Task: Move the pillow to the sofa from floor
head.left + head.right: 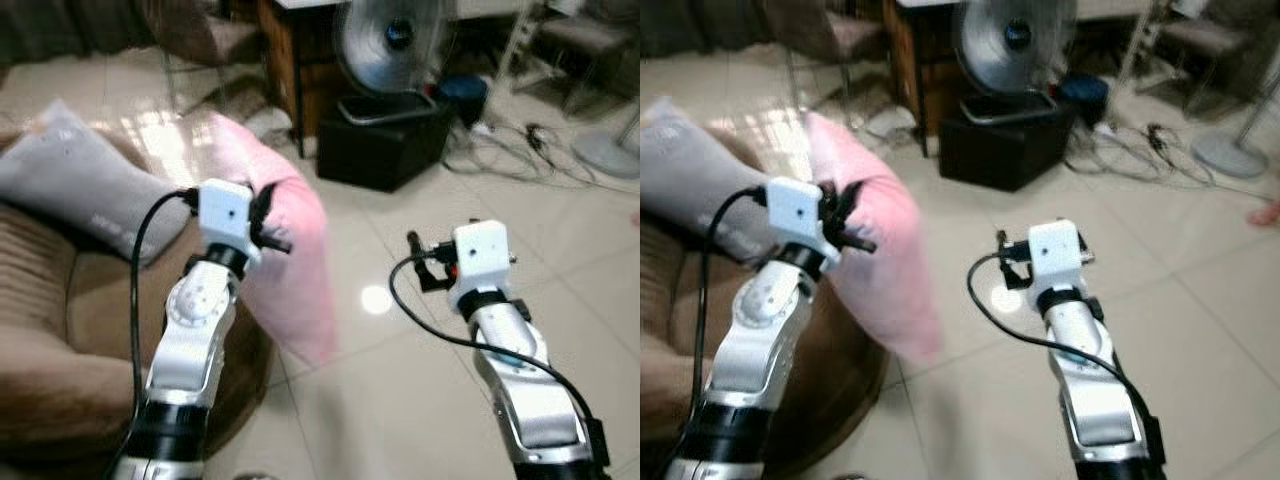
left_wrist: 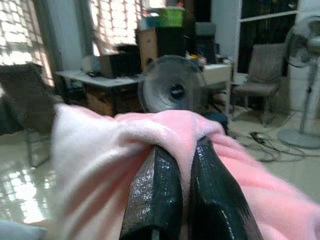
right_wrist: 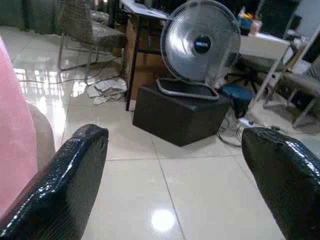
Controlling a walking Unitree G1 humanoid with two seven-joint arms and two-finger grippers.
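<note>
Gray pillow [image 1: 85, 190] already sits on the brown sofa [image 1: 60, 340] at our 10 o'clock. Our left claw [image 1: 268, 222] is clamped on the top edge of the pink pillow [image 1: 290, 260]; in the left wrist view both fingers [image 2: 155, 195] pinch a fold of pink fabric with almost no gap. The pillow hangs off the floor, just beside the sofa's rounded edge, not yet on the seat.

For this step we'd keep the pinch firm, swing the left arm toward 9–10 o'clock, clear the sofa edge, and lower the pillow onto the seat near the gray one before letting go. The grip is a thin fold only, so we'd guess fast swings could slip it.

Our right claw [image 1: 425, 260] hangs at 2 o'clock over bare floor, fingers spread wide, holding nothing.

Floor [image 1: 420, 400] is glossy pale tile with lamp glare. At 12 o'clock a standing fan [image 1: 388, 45] sits on a black box [image 1: 385, 145], with a wooden desk [image 1: 290, 60] left of it. Loose cables [image 1: 520, 150] run across the tiles at 1–2 o'clock, chairs behind. Views are slightly blurred.
</note>
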